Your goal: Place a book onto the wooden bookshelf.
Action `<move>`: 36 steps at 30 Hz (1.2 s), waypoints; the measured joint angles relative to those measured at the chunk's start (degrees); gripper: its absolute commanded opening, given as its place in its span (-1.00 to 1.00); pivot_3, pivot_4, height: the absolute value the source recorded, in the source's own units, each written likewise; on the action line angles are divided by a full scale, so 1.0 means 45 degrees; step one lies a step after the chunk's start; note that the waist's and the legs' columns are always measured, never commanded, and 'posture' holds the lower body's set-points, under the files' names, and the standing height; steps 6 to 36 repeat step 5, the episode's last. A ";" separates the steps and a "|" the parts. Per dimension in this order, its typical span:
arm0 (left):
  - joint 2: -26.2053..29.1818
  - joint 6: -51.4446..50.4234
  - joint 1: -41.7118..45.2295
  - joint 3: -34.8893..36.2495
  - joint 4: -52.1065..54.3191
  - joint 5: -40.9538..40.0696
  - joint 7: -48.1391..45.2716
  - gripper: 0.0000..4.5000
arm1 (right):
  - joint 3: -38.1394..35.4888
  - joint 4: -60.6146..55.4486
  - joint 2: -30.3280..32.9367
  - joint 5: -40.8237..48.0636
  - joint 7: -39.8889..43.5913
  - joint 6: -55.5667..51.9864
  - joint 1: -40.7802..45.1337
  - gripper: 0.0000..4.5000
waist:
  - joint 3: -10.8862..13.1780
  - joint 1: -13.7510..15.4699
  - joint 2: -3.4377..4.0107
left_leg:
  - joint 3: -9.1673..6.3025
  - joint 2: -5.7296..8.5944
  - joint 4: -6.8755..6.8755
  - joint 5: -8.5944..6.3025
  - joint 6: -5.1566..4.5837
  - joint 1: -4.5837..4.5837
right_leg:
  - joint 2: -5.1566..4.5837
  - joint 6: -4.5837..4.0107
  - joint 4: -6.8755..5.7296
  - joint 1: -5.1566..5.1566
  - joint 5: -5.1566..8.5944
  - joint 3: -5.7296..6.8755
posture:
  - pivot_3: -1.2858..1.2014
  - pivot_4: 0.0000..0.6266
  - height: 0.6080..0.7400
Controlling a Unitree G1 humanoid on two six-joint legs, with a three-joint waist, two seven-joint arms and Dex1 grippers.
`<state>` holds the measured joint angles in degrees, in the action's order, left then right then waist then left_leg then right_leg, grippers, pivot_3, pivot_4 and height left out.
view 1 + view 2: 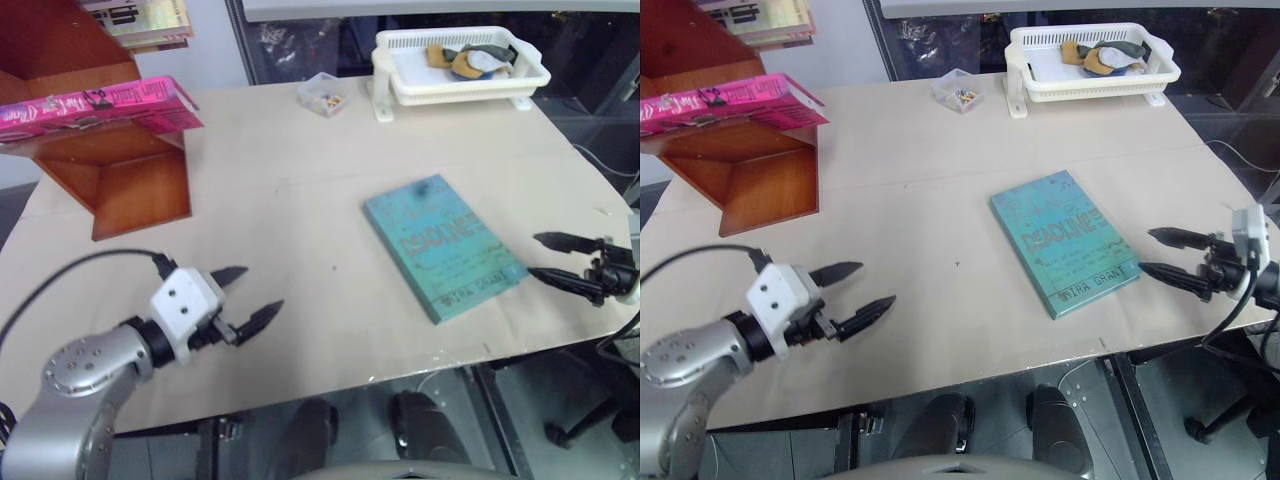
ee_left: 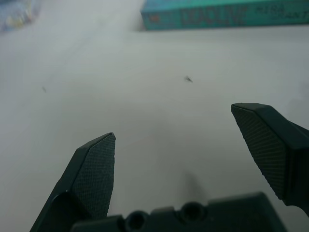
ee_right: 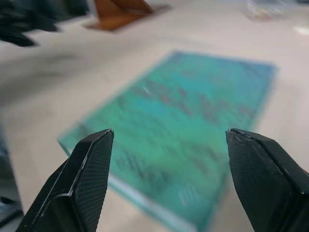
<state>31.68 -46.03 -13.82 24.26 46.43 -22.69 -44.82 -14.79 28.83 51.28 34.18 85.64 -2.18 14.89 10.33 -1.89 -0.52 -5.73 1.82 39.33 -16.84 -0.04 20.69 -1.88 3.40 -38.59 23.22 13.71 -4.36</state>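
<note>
Pink paperback book (image 1: 100, 105) with black lettering is seen lying flat on the reddish-brown polished wooden bookshelf (image 1: 130, 180), which stands at the far left corner of the beige table (image 1: 300, 200). The book's end juts a little past the shelf's right board. Pale yellowish books (image 1: 140, 20) with black print are seen higher up on the same shelf unit.

Near the front left edge of the table the left gripper (image 1: 245, 297) is held above the bare surface, its two black fingers spread wide apart with nothing between them. In the left wrist view its textured fingertips (image 2: 96, 169) are seen well apart over the empty tabletop, with the edge of the teal-green book (image 2: 222, 14) beyond.

The teal-green book (image 1: 1064, 241) with faint dark lettering lies flat right of the table's middle, turned at a slight angle. Just beside its right edge the right gripper (image 1: 1162, 252) is held, its fingers parted and empty, pointing toward the book without touching it. In the right wrist view the teal cover is seen between and beyond the open fingertips (image 3: 91, 174).

At the far edge a white plastic slatted basket (image 1: 460, 80) holding bundled cloth items (image 1: 470, 58) is seen, and to its left a small clear plastic box (image 1: 322, 96) with small coloured contents.
</note>
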 measured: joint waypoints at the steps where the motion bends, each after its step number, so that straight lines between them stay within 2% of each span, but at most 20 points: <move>1: -0.0300 0.0255 -0.0190 0.0061 0.0002 -0.0082 0.0151 0.97 | -0.0059 0.0447 0.0065 -0.0319 -0.0028 0.0407 -0.0016 0.70 | -0.0004 -0.0027 0.0007 | 0.0022 -0.0003 -0.0003 0.0000 0.0000 -0.0036 | 0.0014 0.0001 0.0023 -0.0043 0.0003 0.0001 | 0.03 -0.52 1.00; 5: -0.0526 0.1321 -0.1301 0.0119 -0.0234 -0.0150 0.0286 0.97 | -0.0388 0.2219 0.0267 -0.1222 -0.0278 0.1701 0.0083 0.70 | -0.0003 -0.0142 0.0004 | 0.0091 -0.0024 -0.0028 -0.0001 -0.0002 -0.0136 | 0.0076 -0.0001 0.0057 -0.0146 0.0006 -0.0035 | 0.03 -0.52 1.00; 36: -0.0526 0.1321 -0.1301 0.0119 -0.0234 -0.0150 0.0286 0.97 | -0.0388 0.2219 0.0267 -0.1222 -0.0278 0.1701 0.0083 0.70 | -0.0003 -0.0142 0.0004 | 0.0091 -0.0024 -0.0028 -0.0001 -0.0002 -0.0136 | 0.0076 -0.0001 0.0057 -0.0146 0.0006 -0.0035 | 0.03 -0.52 1.00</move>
